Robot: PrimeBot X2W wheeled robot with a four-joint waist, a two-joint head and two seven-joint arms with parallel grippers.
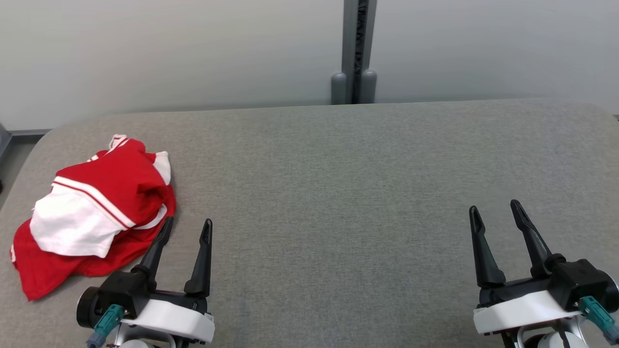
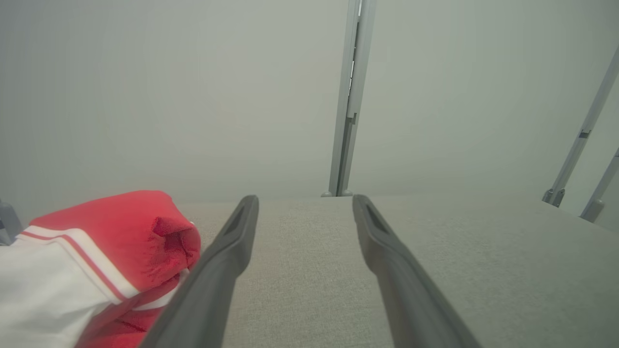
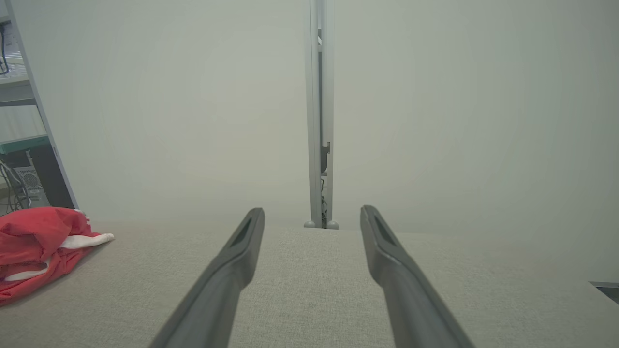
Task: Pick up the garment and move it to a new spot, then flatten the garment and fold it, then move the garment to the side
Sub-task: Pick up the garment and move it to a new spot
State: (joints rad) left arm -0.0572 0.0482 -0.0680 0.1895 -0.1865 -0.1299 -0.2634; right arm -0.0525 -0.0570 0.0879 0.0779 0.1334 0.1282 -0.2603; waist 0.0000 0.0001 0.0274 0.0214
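The big grey tabletop [image 1: 338, 193] is soft and flat. A pale wall [image 1: 145, 48] stands behind it, with a grey post [image 1: 357, 48] in the middle. The garment [image 1: 96, 212] is red and white. It lies in a crumpled heap on the robot's left side of the tabletop, near the left edge. The left gripper [image 1: 188, 222] is just beside the heap. Its 2 dark fingers are spread apart and hold nothing. The right gripper [image 1: 494, 208] is well apart from the garment, over bare tabletop. Its 2 fingers are spread apart too, and it holds nothing.
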